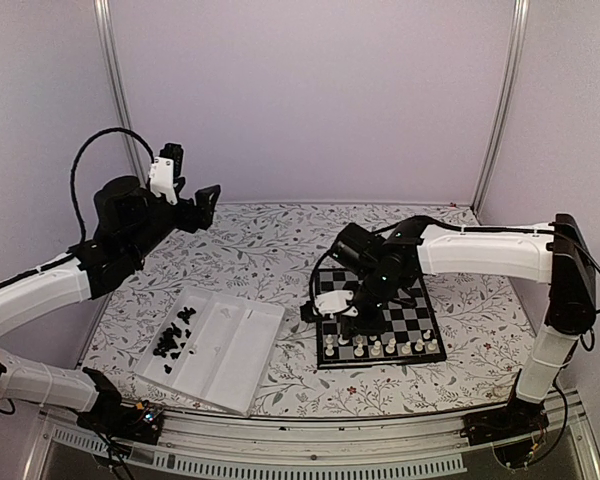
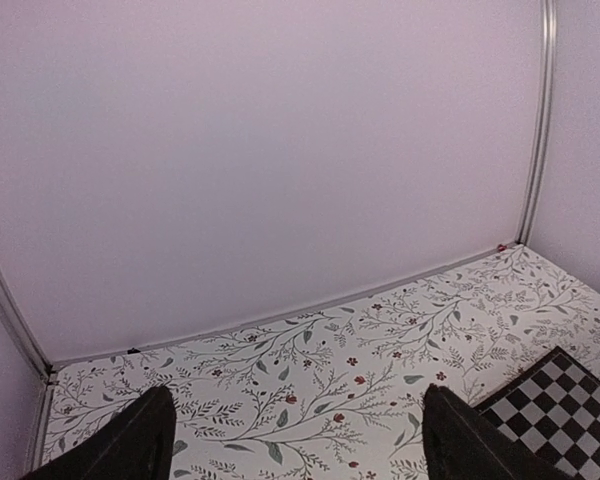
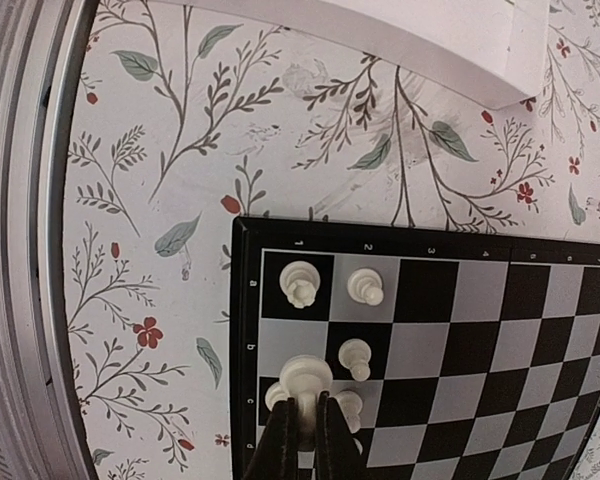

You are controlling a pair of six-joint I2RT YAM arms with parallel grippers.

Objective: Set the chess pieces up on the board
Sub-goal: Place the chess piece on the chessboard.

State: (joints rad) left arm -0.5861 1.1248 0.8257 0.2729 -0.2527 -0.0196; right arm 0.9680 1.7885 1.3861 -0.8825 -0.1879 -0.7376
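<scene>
We are pinching a white piece (image 3: 305, 378) in the shut right gripper (image 3: 303, 418) near the board's (image 3: 500, 300) 7 o'clock corner, aiming to set it down straight, centred, clear of neighbouring pieces (image 3: 355, 355), while the left gripper (image 2: 298, 445) is hanging wide open, empty, at the table's 10 o'clock.

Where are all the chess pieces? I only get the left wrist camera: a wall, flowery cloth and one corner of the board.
Observer: The black chess pieces lie heaped in the leftmost compartment of the white tray.
Operator: And the white ones?
Observer: Several white pieces stand along the near edge of the board.
Operator: What is the other arm doing?
Observer: The right gripper is shut on a white piece at a corner of the board.
</scene>
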